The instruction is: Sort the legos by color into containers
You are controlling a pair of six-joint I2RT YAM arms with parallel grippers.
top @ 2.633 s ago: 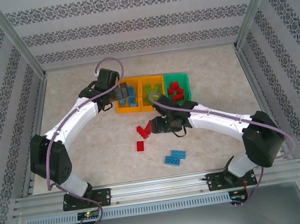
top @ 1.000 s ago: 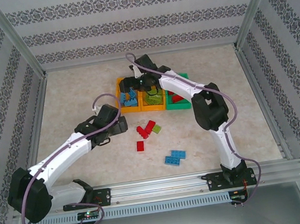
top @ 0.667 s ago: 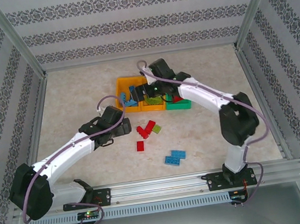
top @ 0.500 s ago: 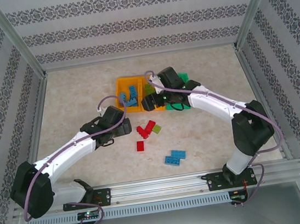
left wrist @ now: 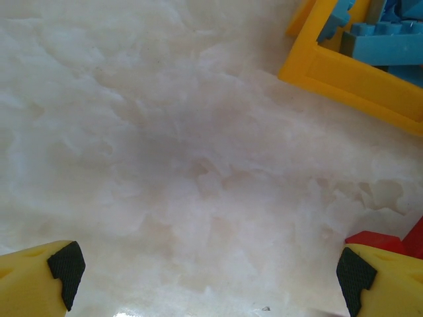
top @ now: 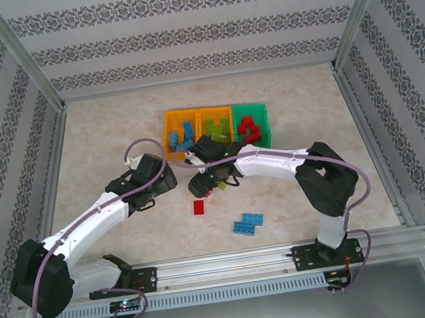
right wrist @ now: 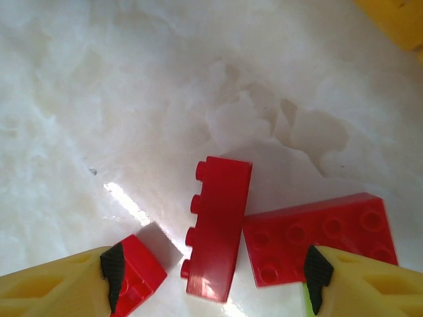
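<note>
We are looking down from above. On the left, the left gripper (top: 161,183) is hanging low over the bare table (top: 101,142), near the bins. In its own wrist camera, the left gripper (left wrist: 208,271) is keeping its two yellow fingers (left wrist: 63,264) spread very wide, and nothing is sitting between them. The corner of the left orange bin (left wrist: 344,69) is poking in at the top right of that view, with blue legos (left wrist: 390,49) inside it.

Moving right in the top view, the right gripper (top: 200,184) is reaching down to a little bunch of loose legos just in front of the bins. In its wrist camera, the right gripper (right wrist: 215,274) is holding its jaws apart. A red brick (right wrist: 218,228) is lying on its side between them, and we are not seeing the pads touch it. A small red piece (right wrist: 139,274) is sitting right by the left pad. A flat red plate (right wrist: 317,234) is lying beside the red brick, close to the other pad.

Nearer the arm bases, one flat red lego (top: 200,207) is lying alone, and two blue legos (top: 248,223) are lying side by side further right.

At the back, three bins are standing in a row. The left orange bin (top: 170,137) is holding blue legos. The middle orange bin (top: 203,133) is holding lime green legos (top: 219,132). The green bin (top: 263,125) is holding red legos (top: 249,129).
</note>
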